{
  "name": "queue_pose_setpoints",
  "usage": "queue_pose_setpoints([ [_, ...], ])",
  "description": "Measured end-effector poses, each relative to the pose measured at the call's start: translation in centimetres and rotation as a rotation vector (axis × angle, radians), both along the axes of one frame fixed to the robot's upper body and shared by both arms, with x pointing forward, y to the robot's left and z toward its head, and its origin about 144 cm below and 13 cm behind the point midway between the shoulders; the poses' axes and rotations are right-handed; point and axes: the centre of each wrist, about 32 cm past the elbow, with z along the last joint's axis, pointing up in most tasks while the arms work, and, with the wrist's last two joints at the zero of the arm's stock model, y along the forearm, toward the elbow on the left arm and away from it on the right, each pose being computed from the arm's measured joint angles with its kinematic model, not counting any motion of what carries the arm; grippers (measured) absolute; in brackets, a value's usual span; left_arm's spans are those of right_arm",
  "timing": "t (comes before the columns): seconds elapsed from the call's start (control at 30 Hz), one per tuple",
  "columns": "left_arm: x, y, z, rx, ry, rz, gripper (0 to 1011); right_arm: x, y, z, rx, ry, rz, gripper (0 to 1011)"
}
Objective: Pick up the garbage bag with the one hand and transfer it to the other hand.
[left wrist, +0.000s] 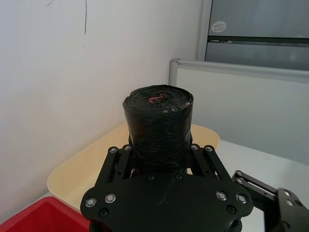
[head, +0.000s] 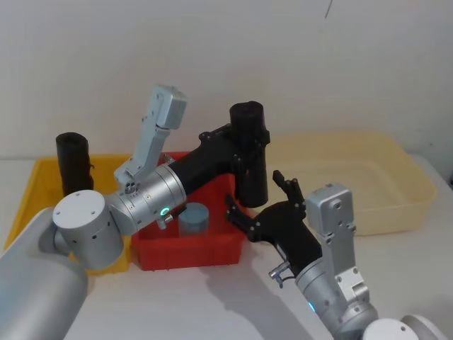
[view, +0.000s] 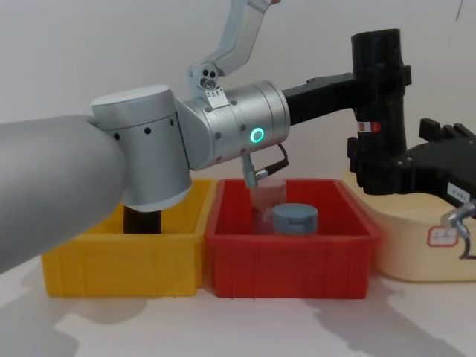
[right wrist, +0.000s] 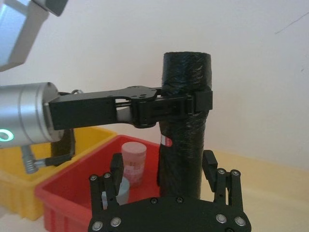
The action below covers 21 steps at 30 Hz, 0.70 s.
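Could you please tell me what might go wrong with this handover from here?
1. The left gripper holds the garbage bag high up, while the right gripper stands open around its lower end. Releasing before it closes would probably drop the roll.
2. A grip that low on a tall roll may let it tilt.
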Motion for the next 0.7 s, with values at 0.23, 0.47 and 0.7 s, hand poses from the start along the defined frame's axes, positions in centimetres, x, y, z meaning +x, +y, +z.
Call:
queue_pose_setpoints([
  [0.23, 0.0, 0.0, 0.0, -0.001, 0.001, 0.0, 460, 0.9, 0.2, -0.1, -0.01, -0.01, -0.019, 1000],
  [0.47, 0.0, 0.0, 0.0, -0.001, 0.001, 0.0, 460, 1.6, 0.4, -0.4, -0.021, -0.009, -0.034, 999],
  [0.7, 0.0, 0.0, 0.0, -0.001, 0.001, 0.0, 460, 2.5, 0.5, -0.6, -0.024, -0.003, -0.056, 1000],
])
